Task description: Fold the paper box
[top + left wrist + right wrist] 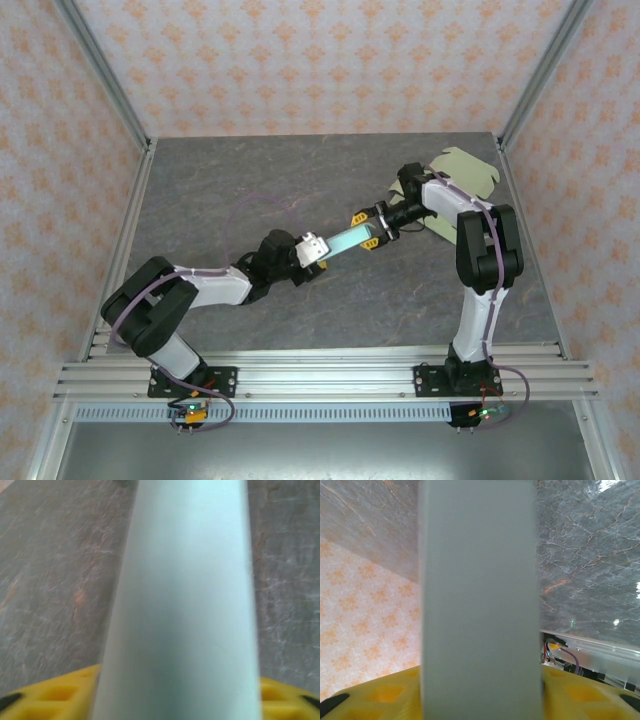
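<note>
Right up against the left wrist lens, the pale blue-green paper box (180, 605) runs straight away, blurred. The yellow left fingers (55, 695) press its two sides, clamped on it, above the grey counter (50, 555).

In the right wrist view the box stands as a tall grey-green slab, between the right fingers (385, 695), with a patterned wall (360, 620) behind.

From the top, the box spans between both arms over the middle of the counter. Flat cream sheets (468, 170) lie at the far right.
</note>
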`<action>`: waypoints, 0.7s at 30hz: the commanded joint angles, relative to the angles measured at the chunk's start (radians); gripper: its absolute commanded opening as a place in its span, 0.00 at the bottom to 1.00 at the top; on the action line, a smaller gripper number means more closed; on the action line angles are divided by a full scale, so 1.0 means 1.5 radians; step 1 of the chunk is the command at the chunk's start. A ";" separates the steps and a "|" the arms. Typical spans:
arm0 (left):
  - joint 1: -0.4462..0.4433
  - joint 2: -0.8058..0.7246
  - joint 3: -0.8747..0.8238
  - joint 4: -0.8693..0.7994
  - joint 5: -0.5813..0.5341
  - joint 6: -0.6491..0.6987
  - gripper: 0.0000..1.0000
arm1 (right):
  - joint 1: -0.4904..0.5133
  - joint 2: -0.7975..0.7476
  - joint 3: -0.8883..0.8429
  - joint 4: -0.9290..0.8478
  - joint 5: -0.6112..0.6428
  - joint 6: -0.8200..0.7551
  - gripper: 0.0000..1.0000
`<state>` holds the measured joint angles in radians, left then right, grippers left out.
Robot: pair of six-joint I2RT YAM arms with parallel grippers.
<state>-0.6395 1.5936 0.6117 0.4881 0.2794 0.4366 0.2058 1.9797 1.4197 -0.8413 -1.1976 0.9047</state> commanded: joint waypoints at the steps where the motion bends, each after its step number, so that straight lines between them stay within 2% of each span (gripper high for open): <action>1: -0.005 0.010 0.025 0.025 -0.002 0.004 0.42 | -0.010 0.001 -0.007 -0.009 -0.010 0.008 0.61; 5: -0.004 0.005 0.033 0.006 0.012 -0.008 0.38 | -0.036 -0.044 -0.042 0.065 0.046 -0.001 0.71; 9: -0.003 0.014 0.043 -0.006 0.032 -0.042 0.38 | -0.074 -0.138 -0.094 0.171 0.111 -0.066 0.75; 15: 0.007 0.025 0.050 -0.009 0.055 -0.060 0.39 | -0.082 -0.273 -0.166 0.204 0.235 -0.393 0.72; 21: 0.031 0.030 0.042 -0.017 0.091 -0.067 0.39 | -0.075 -0.383 -0.275 0.368 0.307 -0.571 0.70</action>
<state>-0.6060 1.6306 0.6632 0.4641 0.3817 0.3561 0.0826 1.4403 1.0546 -0.4320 -0.8501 0.2756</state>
